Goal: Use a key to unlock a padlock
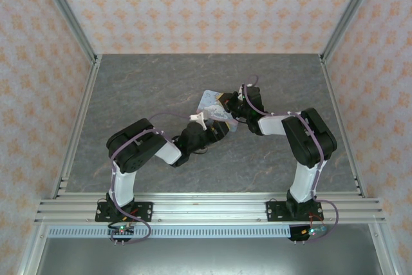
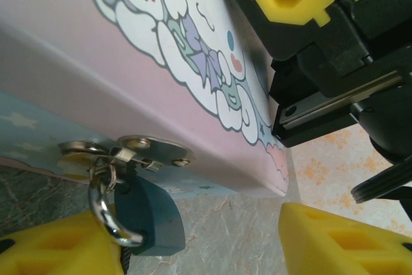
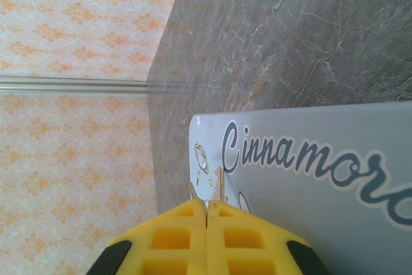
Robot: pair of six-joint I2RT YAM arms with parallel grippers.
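Note:
The padlock (image 2: 153, 218) has a blue body and a thin metal shackle (image 2: 103, 209). It hangs from the hasp (image 2: 138, 149) on the side of the pastel tin (image 2: 96, 62). My left gripper (image 2: 199, 249) is open beside the tin. Its left finger (image 2: 58, 246) lies against the padlock and the other finger (image 2: 347, 239) stands far off. My right gripper (image 3: 206, 209) is shut on the key (image 3: 219, 188), whose thin brassy blade sticks out over the tin's lettered face (image 3: 309, 178). From above, both grippers meet at the tin (image 1: 211, 101).
The tin rests tilted on the grey marbled table (image 1: 161, 88), near its middle. Patterned walls and aluminium rails (image 1: 74, 120) enclose the table. In the left wrist view the right gripper's black body (image 2: 335, 75) looms close above the tin's corner.

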